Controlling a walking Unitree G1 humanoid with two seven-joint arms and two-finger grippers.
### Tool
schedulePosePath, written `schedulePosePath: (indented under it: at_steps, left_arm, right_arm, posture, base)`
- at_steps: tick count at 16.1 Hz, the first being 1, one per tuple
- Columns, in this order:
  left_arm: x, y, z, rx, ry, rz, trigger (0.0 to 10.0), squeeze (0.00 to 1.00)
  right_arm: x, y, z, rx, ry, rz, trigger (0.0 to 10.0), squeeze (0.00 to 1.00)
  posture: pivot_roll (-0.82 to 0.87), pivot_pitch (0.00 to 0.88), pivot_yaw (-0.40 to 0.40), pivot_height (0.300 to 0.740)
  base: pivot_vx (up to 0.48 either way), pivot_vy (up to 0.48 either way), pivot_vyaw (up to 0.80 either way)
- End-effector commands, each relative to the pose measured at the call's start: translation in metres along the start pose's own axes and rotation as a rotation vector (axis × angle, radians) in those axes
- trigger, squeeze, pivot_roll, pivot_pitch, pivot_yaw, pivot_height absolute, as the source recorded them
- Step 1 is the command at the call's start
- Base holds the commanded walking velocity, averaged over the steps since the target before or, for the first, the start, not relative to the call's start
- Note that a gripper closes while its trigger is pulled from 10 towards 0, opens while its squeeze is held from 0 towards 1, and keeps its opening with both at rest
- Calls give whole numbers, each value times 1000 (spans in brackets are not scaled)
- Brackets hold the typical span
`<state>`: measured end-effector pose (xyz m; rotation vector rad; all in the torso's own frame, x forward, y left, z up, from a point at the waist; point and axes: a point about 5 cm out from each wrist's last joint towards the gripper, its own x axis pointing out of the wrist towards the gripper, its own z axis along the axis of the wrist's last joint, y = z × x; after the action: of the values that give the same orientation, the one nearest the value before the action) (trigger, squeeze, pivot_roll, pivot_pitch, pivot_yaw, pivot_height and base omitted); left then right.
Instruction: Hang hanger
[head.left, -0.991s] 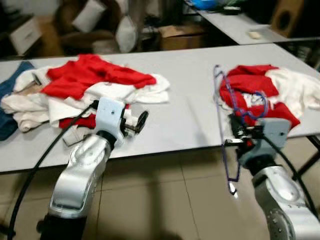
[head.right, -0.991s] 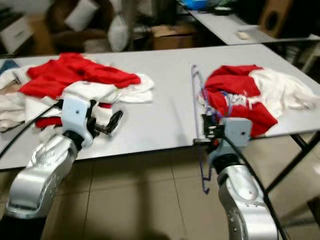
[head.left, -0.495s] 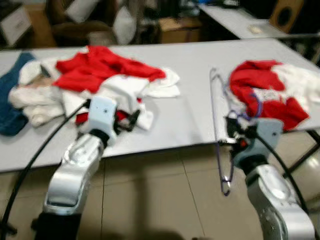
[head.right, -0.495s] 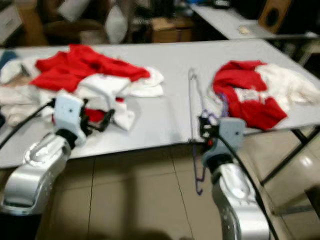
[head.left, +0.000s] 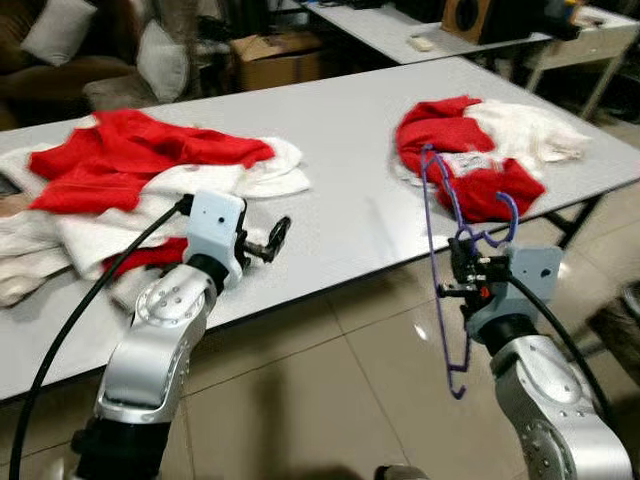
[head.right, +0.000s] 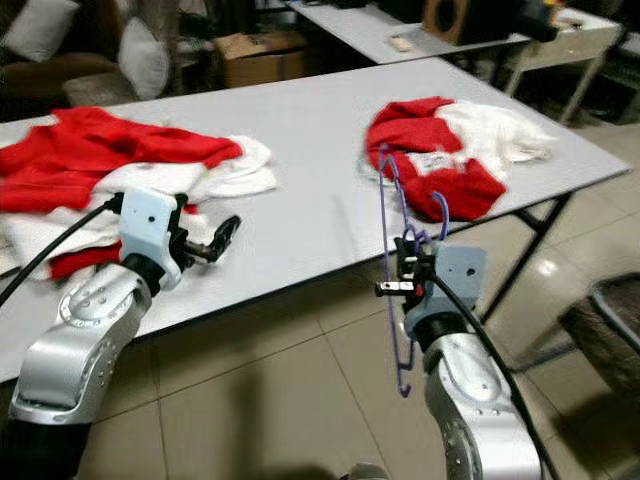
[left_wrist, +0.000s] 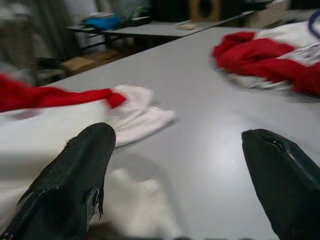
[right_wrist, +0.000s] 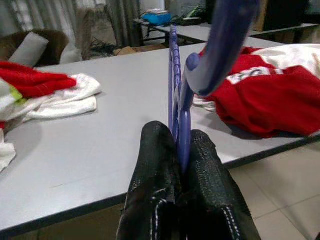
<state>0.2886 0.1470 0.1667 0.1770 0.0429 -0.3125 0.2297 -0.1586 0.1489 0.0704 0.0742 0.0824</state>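
A thin purple hanger (head.left: 437, 262) stands on edge in front of the grey table (head.left: 340, 130), its hook (head.left: 503, 213) curling toward my right arm. My right gripper (head.left: 457, 282) is shut on the hanger near the base of its hook, just off the table's front edge. In the right wrist view both black fingers (right_wrist: 159, 165) press the purple hanger (right_wrist: 178, 107) between them. My left gripper (head.left: 276, 238) hovers open and empty over the table's near edge, beside a red and white clothes pile (head.left: 150, 170). In the left wrist view its fingers (left_wrist: 75, 180) stand wide apart, white cloth by the left one and bare table by the right.
A second red and white clothes heap (head.left: 480, 150) lies on the table's right end. A black table leg (head.right: 525, 250) slants down to the tiled floor (head.left: 330, 400). Behind stand another table (head.left: 400, 25), a cardboard box (head.left: 275, 60) and cushions (head.left: 160, 60). A dark object (head.right: 610, 320) sits at the right.
The whole picture has shifted, so the camera has moved; the table now runs at a slant. My right gripper still holds the hanger, and the left stays open.
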Motion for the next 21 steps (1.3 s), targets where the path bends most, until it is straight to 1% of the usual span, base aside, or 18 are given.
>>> schedulePosePath:
  at_steps: [1, 3, 4, 5, 7, 8, 9, 10, 12, 14, 15, 16, 17, 18, 19, 20, 21]
  left_arm:
    - [0, 1, 1, 18, -1, 19, 10000, 0]
    - [-4, 0, -3, 11, 14, 27, 10000, 0]
    - [-7, 8, -7, -32, 34, 69, 10000, 0]
    - [-8, 11, -7, -33, 33, 76, 10000, 0]
    - [-9, 22, -13, -28, 57, 127, 10000, 0]
    - [-9, 24, -13, -30, 61, 136, 10000, 0]
    - [-8, 33, -15, -53, 67, 173, 10000, 1000]
    - [-7, 37, -14, -58, 67, 180, 10000, 1000]
    - [-3, 41, -13, -30, 77, 191, 10000, 1000]
    - [10, 45, -14, -22, 78, 195, 10000, 1000]
    - [21, 46, -12, 16, 65, 174, 10000, 1000]
    - [33, 46, -12, 24, 56, 152, 10000, 573]
    - [43, 48, -14, 7, 73, 157, 10000, 0]
    - [48, 51, -17, 25, 95, 176, 10000, 0]
    - [54, 61, -22, 2, 135, 247, 4941, 0]
    - [57, 63, -24, -32, 142, 265, 0, 0]
    - [60, 65, -26, -69, 151, 278, 0, 0]
  right_arm:
    - [0, 2, 2, -7, -9, 13, 10000, 0]
    - [-1, 0, 0, -21, 0, 28, 10000, 0]
    - [1, 0, -1, -34, 12, 47, 10000, 0]
    - [2, 1, 0, -37, 10, 58, 10000, 0]
    - [4, 2, 2, -45, 7, 76, 10000, 0]
    - [4, 2, 2, -46, 8, 77, 10000, 0]
    - [2, 2, 1, -46, 11, 78, 10000, 0]
    - [1, 2, 0, -47, 13, 79, 10000, 0]
    - [3, 3, -2, -51, 14, 77, 10000, 0]
    - [8, 4, 1, -42, -3, 54, 10000, 0]
    - [11, 5, 3, -42, -12, 55, 10000, 0]
    - [14, 5, 4, -46, -13, 59, 10000, 0]
    - [17, 4, 3, -46, -11, 64, 10000, 0]
    - [18, 4, 3, -49, -9, 68, 10000, 0]
    - [19, 5, 3, -57, -9, 75, 10000, 0]
    - [20, 6, 4, -57, -12, 74, 10000, 0]
    - [20, 7, 4, -55, -14, 72, 10000, 0]
  posture:
    - [-138, 0, 38, 740]
    - [-132, 0, 34, 740]
    - [-130, 0, 29, 740]
    - [-130, 0, 29, 740]
    - [-140, 0, 25, 740]
    - [-140, 0, 25, 740]
    - [-139, 0, 28, 740]
    - [-139, 0, 28, 740]
    - [-140, 0, 41, 740]
    - [-147, 0, 43, 740]
    - [-149, 0, 38, 740]
    - [-132, 0, 26, 740]
    - [-122, 0, 20, 740]
    - [-120, 0, 18, 740]
    - [-120, 0, 18, 740]
    - [-129, 0, 23, 740]
    - [-138, 0, 31, 740]
  base:
    - [0, -480, 0]
    - [0, -480, 0]
    - [0, 0, 0]
    - [0, 0, 0]
    - [0, 0, 0]
    - [0, 0, 0]
    - [0, 0, 0]
    - [0, 0, 0]
    - [0, 0, 0]
    - [0, 0, 0]
    - [0, 0, 0]
    - [0, 0, 0]
    - [0, 0, 0]
    - [0, 0, 0]
    - [0, 0, 0]
    - [0, 0, 0]
    - [0, 0, 0]
